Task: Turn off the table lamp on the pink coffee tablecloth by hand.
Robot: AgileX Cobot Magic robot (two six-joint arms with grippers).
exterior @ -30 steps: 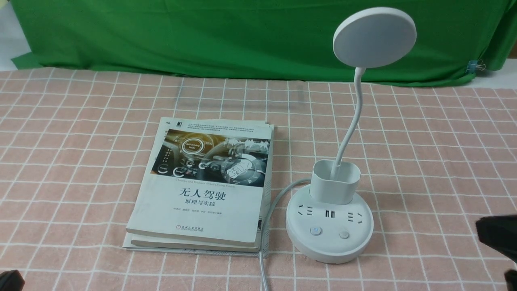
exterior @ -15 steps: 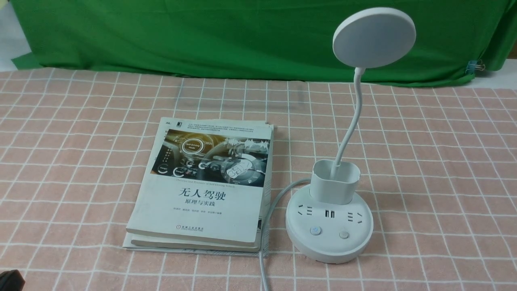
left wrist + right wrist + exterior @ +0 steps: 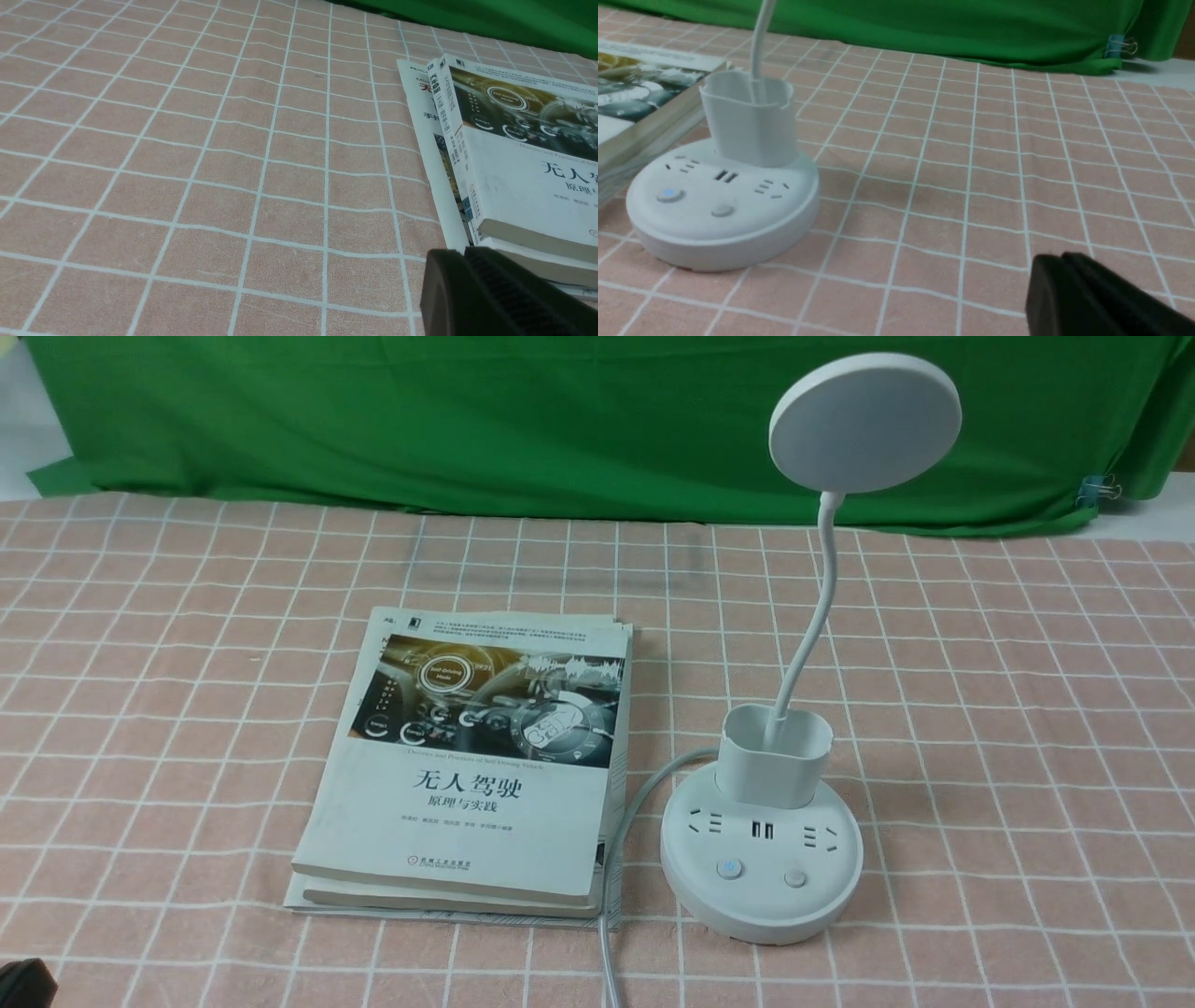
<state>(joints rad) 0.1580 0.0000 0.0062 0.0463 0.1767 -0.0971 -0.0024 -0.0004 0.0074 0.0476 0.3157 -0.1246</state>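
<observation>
Two buttons [image 3: 729,869] sit low on the white plastic disc-headed table lamp [image 3: 775,761], which in the front view stands untouched on the salmon-pink white-gridded tablecloth [image 3: 1027,709], just right of the stacked white paperback books [image 3: 467,784], with bare cloth open on its right. The left wrist view shows the black left tool [image 3: 465,255], jaws together and empty, low by the books' corner. The right wrist view shows the black right tool [image 3: 1062,259], likewise closed on nothing and facing the lamp across open cloth. I judge the press most likely already made, with that tip now drawn back from the buttons.

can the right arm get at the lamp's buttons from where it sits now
Probably yes. In the right wrist view only bare pink tablecloth lies between the right gripper and the table lamp, whose two buttons face up on the base's near side.
</observation>
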